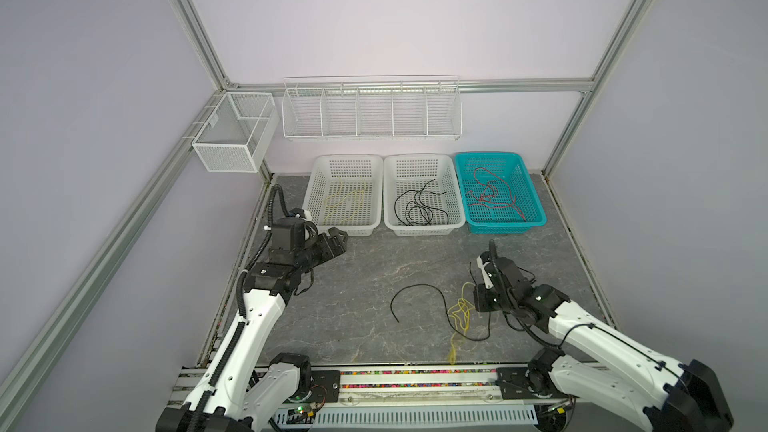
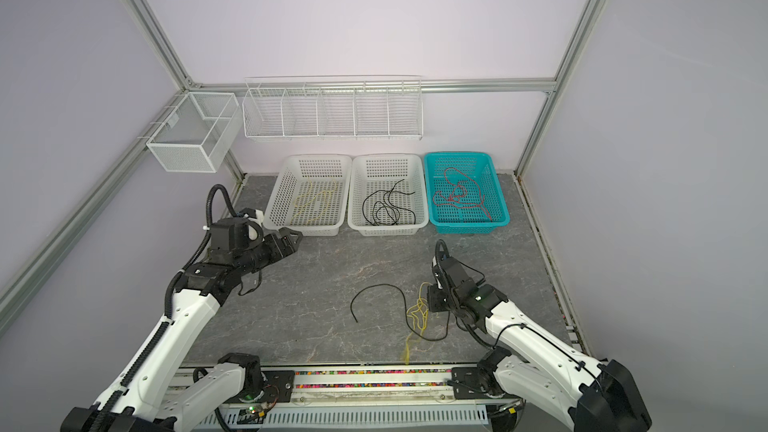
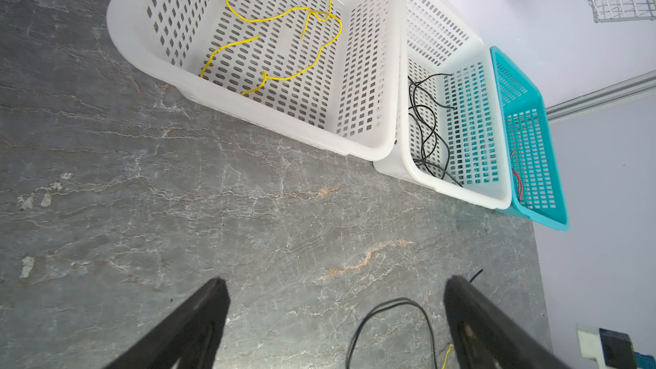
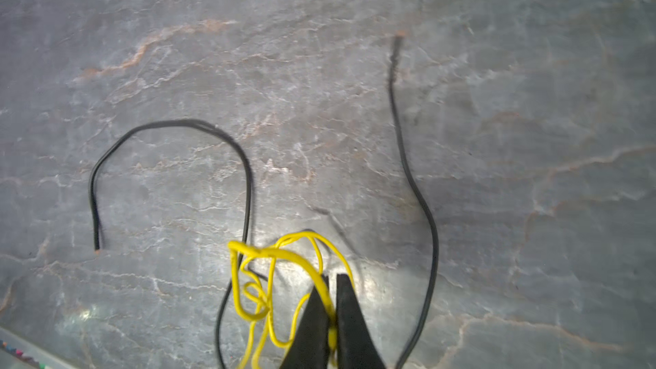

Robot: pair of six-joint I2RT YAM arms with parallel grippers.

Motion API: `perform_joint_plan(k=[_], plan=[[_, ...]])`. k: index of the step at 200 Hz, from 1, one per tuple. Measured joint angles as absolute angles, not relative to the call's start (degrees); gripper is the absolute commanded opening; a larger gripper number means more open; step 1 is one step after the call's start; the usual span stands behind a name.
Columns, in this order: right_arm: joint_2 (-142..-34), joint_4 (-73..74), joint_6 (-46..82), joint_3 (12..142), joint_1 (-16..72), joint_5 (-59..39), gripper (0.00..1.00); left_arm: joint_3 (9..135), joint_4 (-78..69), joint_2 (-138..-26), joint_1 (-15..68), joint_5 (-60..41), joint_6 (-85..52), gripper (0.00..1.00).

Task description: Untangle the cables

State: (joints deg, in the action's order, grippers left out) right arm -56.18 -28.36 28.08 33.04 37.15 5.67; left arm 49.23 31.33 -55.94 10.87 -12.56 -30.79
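Note:
A yellow cable (image 4: 269,278) lies bunched in loops on the grey table, also seen in both top views (image 1: 459,317) (image 2: 417,315). My right gripper (image 4: 332,278) is shut on one of its strands, low over the table (image 1: 473,306). A black cable (image 4: 170,124) arcs across the table (image 1: 415,288) and runs through the yellow loops. My left gripper (image 3: 333,285) hangs open and empty near the front of the left white basket (image 1: 338,238). More cables lie in the baskets: yellow (image 1: 345,201), black (image 1: 419,209), red (image 1: 490,197).
Three baskets stand in a row at the back: a white basket (image 1: 309,201), a second white basket (image 1: 388,201) and a teal basket (image 1: 536,209). A wire rack (image 1: 370,135) and a mesh box (image 1: 224,155) hang on the frame. A rail (image 1: 415,380) borders the front.

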Motion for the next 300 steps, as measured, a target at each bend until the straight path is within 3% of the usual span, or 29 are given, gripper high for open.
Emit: perform_joint_plan(k=[61,115,214,300], plan=[[-62.6,-22.4,23.3,51.5,44.4,5.2,0.07,49.2,31.2,-56.6,10.9,-13.8,-30.8,0.95],[-72.6,-19.3,14.0,65.2,53.5,11.7,0.07,48.8,30.0,-56.3,14.4,-16.9,-31.3,0.92],[-74.1,-7.7,6.5,69.4,56.8,16.1,0.07,28.6,10.7,-38.9,20.1,-34.7,-50.7,0.85],[-74.0,-2.7,5.7,71.1,58.9,16.3,0.07,24.5,-1.6,-35.0,27.6,-37.5,-59.5,0.88]])
